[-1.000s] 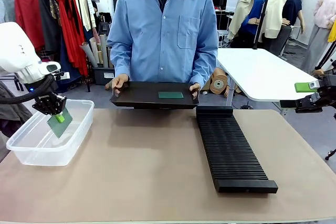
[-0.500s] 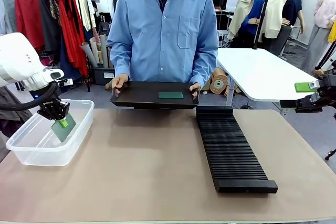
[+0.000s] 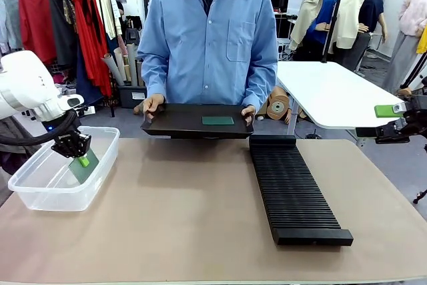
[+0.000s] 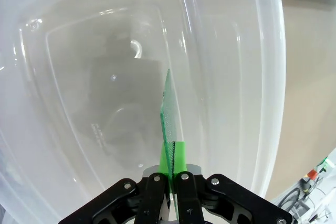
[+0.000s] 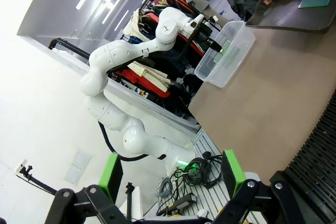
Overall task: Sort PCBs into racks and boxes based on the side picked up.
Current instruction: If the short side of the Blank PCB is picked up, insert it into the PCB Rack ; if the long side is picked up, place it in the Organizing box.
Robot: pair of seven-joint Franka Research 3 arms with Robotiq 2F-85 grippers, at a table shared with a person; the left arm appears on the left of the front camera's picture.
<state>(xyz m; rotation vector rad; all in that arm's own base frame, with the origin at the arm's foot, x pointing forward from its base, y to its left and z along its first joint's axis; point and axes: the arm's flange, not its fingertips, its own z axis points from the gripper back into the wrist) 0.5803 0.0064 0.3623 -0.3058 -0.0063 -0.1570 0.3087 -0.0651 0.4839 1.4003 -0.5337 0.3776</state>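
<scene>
Tan tabletop (image 3: 180, 225); clothes rail (image 3: 60, 5) & white table (image 3: 333, 91) behind. Counts: rack (image 3: 293, 191) x1, clear box (image 3: 40, 195) x1, black tray (image 3: 177, 121) x1 (held by person (image 3: 207, 38)), PCBs (image 3: 87, 168) x2. L tool (image 3: 81, 159) clamped tight on one PCB, tilted, low inside box at tabletop's left. Other PCB (image 3: 218, 121) flat on tray. R tool (image 5: 170, 174) spread wide, empty, off tabletop's right edge.

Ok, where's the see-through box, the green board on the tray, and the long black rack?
clear box (image 3: 50, 198), front view, its near wall.
PCB (image 3: 218, 120) on the tray (image 3: 173, 121), front view, middle of its face.
black rack (image 3: 293, 191), front view, middle of its slotted top.
</scene>
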